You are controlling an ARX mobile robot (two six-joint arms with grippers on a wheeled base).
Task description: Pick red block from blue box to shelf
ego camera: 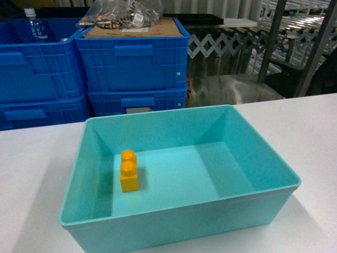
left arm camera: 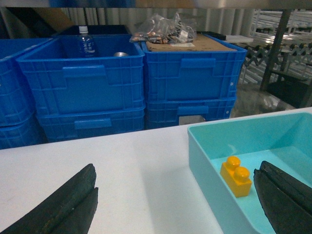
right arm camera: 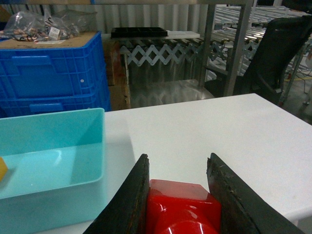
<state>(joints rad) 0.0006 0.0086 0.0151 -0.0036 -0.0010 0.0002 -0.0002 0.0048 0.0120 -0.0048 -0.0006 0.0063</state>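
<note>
I've got the red block (right arm camera: 181, 208) clamped in the right gripper (right arm camera: 178, 195), out of the blue box (ego camera: 253, 153) over the table; left gripper (left arm camera: 175, 200) gapes idle, shelf (right arm camera: 234, 44) placement remains.

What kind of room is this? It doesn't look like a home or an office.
Probably a warehouse or workshop storage area. Stacked deep-blue ribbed crates stand behind a white table, one topped with bagged parts, and a steel rack with roller rails stands behind.
</note>
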